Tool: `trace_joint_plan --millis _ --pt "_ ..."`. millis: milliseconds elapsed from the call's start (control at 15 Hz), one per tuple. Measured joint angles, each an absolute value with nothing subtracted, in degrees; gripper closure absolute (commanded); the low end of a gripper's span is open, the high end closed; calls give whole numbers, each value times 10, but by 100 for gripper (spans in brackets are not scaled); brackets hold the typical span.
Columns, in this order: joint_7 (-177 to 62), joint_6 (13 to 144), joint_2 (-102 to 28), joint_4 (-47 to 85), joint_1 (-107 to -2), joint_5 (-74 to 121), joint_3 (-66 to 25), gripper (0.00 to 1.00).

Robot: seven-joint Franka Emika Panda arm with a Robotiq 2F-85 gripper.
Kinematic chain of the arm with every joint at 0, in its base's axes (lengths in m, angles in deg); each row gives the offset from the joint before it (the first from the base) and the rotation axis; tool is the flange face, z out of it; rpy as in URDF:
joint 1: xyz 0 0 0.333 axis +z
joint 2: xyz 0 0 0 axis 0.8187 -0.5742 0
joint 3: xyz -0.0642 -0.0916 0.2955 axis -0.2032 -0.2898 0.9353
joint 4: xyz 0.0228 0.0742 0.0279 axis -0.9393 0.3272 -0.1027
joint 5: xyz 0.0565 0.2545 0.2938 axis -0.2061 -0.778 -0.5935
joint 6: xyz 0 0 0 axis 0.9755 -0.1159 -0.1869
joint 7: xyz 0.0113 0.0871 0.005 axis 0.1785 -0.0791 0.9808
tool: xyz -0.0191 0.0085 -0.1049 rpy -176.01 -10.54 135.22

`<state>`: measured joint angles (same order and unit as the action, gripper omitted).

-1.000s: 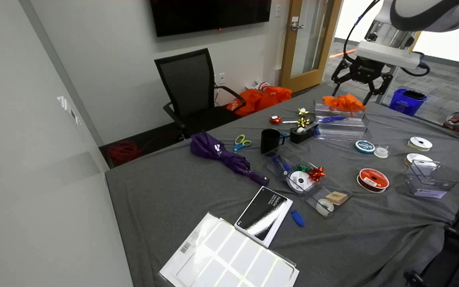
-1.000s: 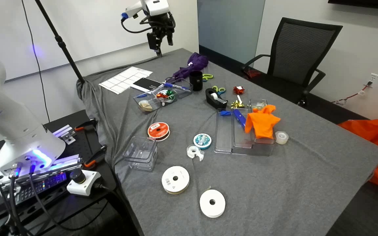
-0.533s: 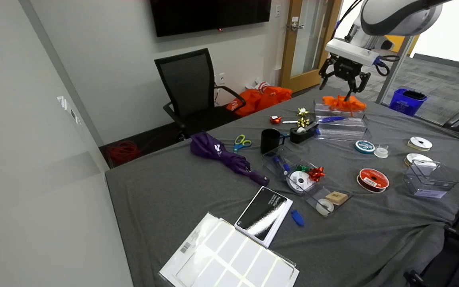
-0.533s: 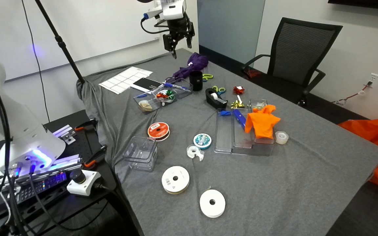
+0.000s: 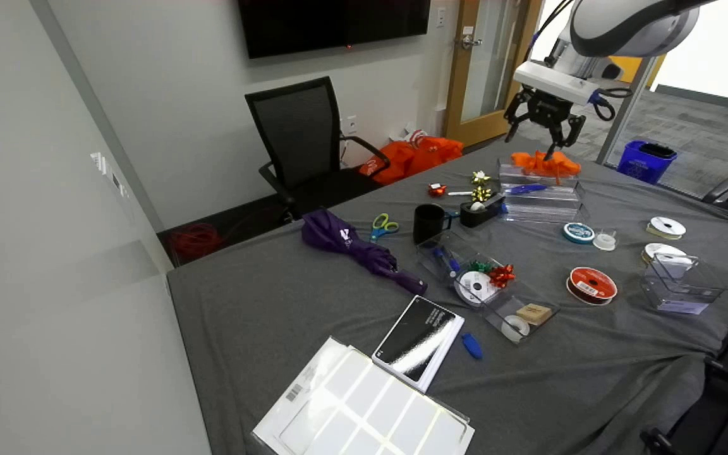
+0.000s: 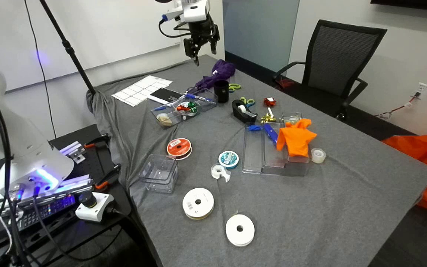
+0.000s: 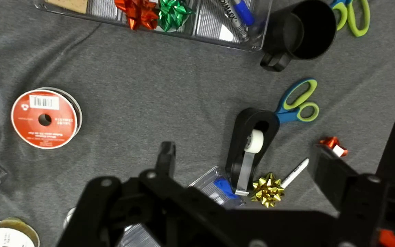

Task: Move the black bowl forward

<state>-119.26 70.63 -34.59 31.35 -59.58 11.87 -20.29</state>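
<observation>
No low, round black bowl shows in any view; it is hidden or out of view. A taller black mug (image 5: pixel 428 224) with a handle stands upright on the grey table; it also shows in the other exterior view (image 6: pixel 221 91) and at the top of the wrist view (image 7: pixel 309 31). My gripper (image 5: pixel 529 148) is open and empty, high above the table, and shows in both exterior views (image 6: pixel 205 58). In the wrist view the jaws (image 7: pixel 244 151) are wide apart, with a black tape dispenser (image 7: pixel 238 144) far below between them.
A clear tray (image 6: pixel 252 159) holds an orange cloth (image 6: pixel 297 138). Another clear tray (image 6: pixel 171 120) holds bows and pens beside the mug. Ribbon spools (image 6: pixel 179 147), clear boxes (image 6: pixel 158 173), scissors (image 7: pixel 298 103), a purple umbrella (image 5: pixel 357 249) and a black-and-white box (image 5: pixel 418 341) lie about.
My open gripper has moved left in an exterior view and right in another, then nearly stopped. A person's hand with a white roll at the side has gone out of view.
</observation>
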Motion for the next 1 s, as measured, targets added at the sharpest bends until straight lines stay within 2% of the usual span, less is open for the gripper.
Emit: trace_joint_plan --millis 267,1000 --pt "-1266 707 -404 261 -582 122 -206 0" --pt "-1400 672 -654 14 -565 131 -234 0"
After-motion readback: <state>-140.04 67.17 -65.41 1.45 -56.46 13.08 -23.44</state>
